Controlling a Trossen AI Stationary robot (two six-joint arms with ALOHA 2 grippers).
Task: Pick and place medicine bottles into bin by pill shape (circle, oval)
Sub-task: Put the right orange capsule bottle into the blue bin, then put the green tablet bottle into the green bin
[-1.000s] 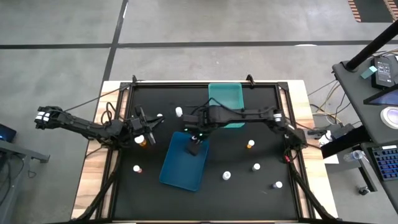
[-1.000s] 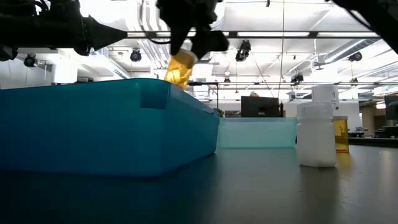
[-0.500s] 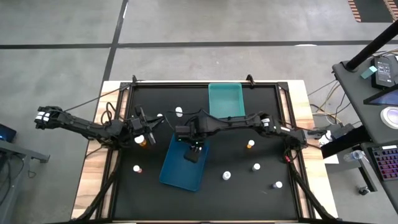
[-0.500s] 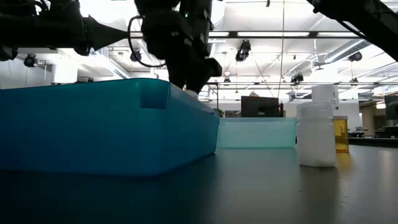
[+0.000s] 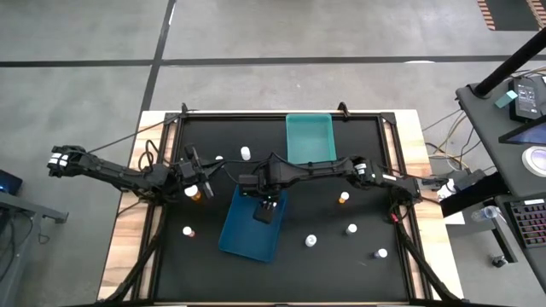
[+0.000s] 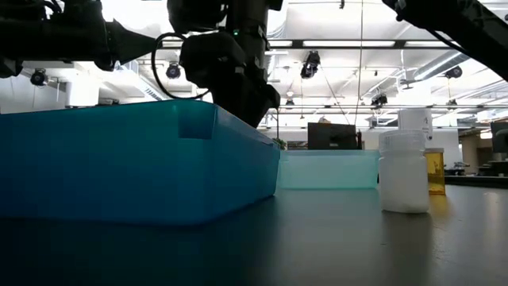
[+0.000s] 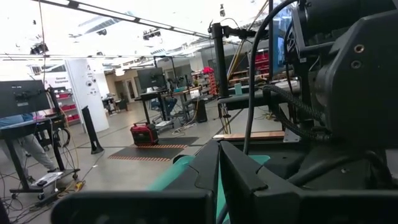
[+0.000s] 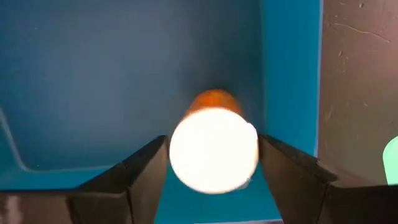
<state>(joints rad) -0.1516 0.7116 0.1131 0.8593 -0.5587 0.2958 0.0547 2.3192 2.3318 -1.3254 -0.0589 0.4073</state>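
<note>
My right gripper (image 5: 265,203) reaches down into the blue bin (image 5: 247,228) and is shut on an amber bottle with a white cap (image 8: 213,151). In the low view it (image 6: 238,79) goes behind the bin wall (image 6: 135,163), which hides the bottle. My left gripper (image 5: 198,174) is shut and empty at the table's left, beside an amber bottle (image 5: 198,194) that stands on the mat. Other small bottles stand on the mat, white (image 5: 246,153) (image 5: 311,241) and amber (image 5: 343,198). A teal bin (image 5: 309,136) sits at the far middle. My right gripper pinches the bottle between its two fingers (image 8: 146,171), on opposite sides at the cap end (image 8: 180,155). The fingers point down from above, along the bottle. The amber body (image 8: 214,99) points down toward the bin floor. Whether it touches the floor I cannot tell.
More bottles stand at the near right (image 5: 351,228) (image 5: 381,253) and near left (image 5: 188,231). In the low view a white bottle (image 6: 405,171) and an amber one (image 6: 434,171) stand right of the blue bin. A black frame (image 5: 256,115) rims the mat.
My right gripper has gone down into the blue bin with the amber bottle. A second ago the bottle hung tilted above the bin's rim. Now it is below the rim and hidden in the low view.
</note>
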